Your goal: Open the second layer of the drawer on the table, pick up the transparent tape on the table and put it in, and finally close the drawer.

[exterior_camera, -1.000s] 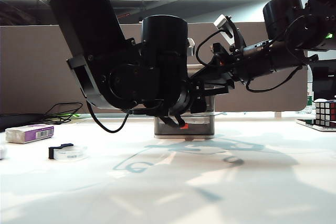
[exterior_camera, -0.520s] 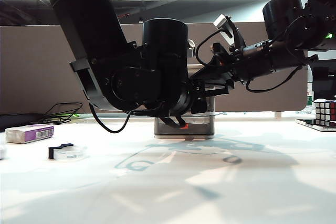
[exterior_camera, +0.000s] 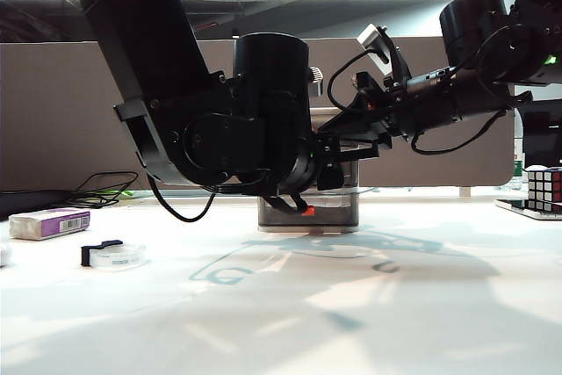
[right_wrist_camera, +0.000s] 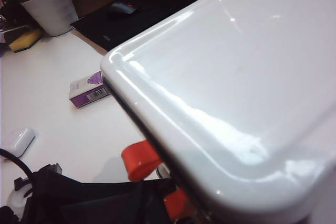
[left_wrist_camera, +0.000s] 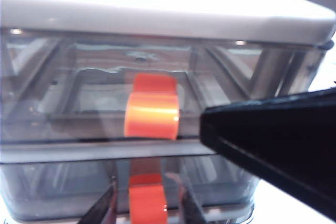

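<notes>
The drawer (exterior_camera: 309,217), a white-framed cabinet with smoky grey drawers, stands mid-table, mostly behind my arms. In the left wrist view the top drawer's red handle (left_wrist_camera: 152,106) sits above the second layer's red handle (left_wrist_camera: 147,203). My left gripper (left_wrist_camera: 146,209) is open, with a dark finger (left_wrist_camera: 102,211) on each side of that lower handle and a narrow gap between. My right gripper (exterior_camera: 356,145) rests at the cabinet's white top (right_wrist_camera: 236,77); its jaws are hidden. The transparent tape (exterior_camera: 114,255), with its black cutter, lies flat on the table (exterior_camera: 290,305) at far left.
A white-and-purple box (exterior_camera: 48,223) lies behind the tape, also visible as the box (right_wrist_camera: 89,90) in the right wrist view. A Rubik's cube (exterior_camera: 544,189) stands at the far right edge. Cables (exterior_camera: 101,191) trail at the back left. A small white object (right_wrist_camera: 17,141) lies near the box.
</notes>
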### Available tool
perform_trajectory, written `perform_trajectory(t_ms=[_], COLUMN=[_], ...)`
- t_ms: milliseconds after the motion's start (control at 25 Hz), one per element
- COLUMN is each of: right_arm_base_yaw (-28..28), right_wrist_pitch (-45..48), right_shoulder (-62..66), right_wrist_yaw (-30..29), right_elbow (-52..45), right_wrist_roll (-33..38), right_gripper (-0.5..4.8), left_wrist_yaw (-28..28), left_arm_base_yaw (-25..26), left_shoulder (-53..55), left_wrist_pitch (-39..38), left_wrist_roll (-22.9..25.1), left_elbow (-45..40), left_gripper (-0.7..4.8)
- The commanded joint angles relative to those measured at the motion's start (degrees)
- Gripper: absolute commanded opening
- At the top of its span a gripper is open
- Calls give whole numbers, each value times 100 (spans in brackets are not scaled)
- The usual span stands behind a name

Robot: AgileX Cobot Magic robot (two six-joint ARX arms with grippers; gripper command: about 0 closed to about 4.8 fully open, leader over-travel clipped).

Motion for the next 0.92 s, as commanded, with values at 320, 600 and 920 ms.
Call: perform_trajectory(t_ms=[320,600,920], right_arm_base_yaw=[9,9,9], right_wrist_pitch=[74,76,190], right_shoulder=[-28,-28,-28], right_wrist_yaw=[-4,-7,-4], right_elbow=[22,22,24], right_wrist_roll=[-17,-15,-15], right_gripper=[-5,-5,-5], left_wrist_yaw=[280,278,214], left_arm_base_yaw=[57,57,55], left_shoulder=[85,85,85], left_wrist_pitch=[131,131,120], left_wrist_roll=[2,11,98], left_elbow=[13,13,9], left_gripper=[55,-5,-5])
